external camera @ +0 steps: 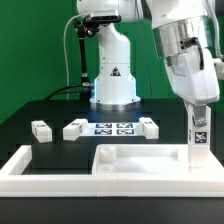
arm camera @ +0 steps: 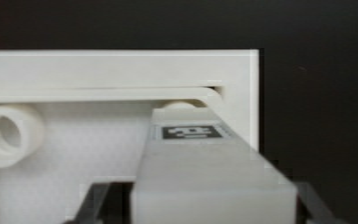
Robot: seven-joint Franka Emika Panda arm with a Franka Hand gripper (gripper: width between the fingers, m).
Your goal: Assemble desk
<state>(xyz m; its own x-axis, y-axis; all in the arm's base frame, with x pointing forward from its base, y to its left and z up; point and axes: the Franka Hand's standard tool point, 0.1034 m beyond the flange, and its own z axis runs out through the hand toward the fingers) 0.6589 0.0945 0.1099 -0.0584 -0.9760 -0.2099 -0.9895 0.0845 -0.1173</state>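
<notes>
End effector (external camera: pixel 199 104) clamped on a leg (external camera: pixel 199 138), holding it upright at the tabletop's (external camera: pixel 135 160) corner on the exterior view's right. The tabletop lies flat on the surface (external camera: pixel 30 112). The leg looks light, stiff and smooth, so probably slippery — best gripped on opposite flat faces, near the top.

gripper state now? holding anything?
Gripper: closed on a desk leg, upright at a corner of the tabletop.

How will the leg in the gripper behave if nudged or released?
Leg looks stiff and probably light: straight square-section plastic. Held upright by the gripper at the tabletop corner, tall and narrow, it may tip if released unseated.
</notes>
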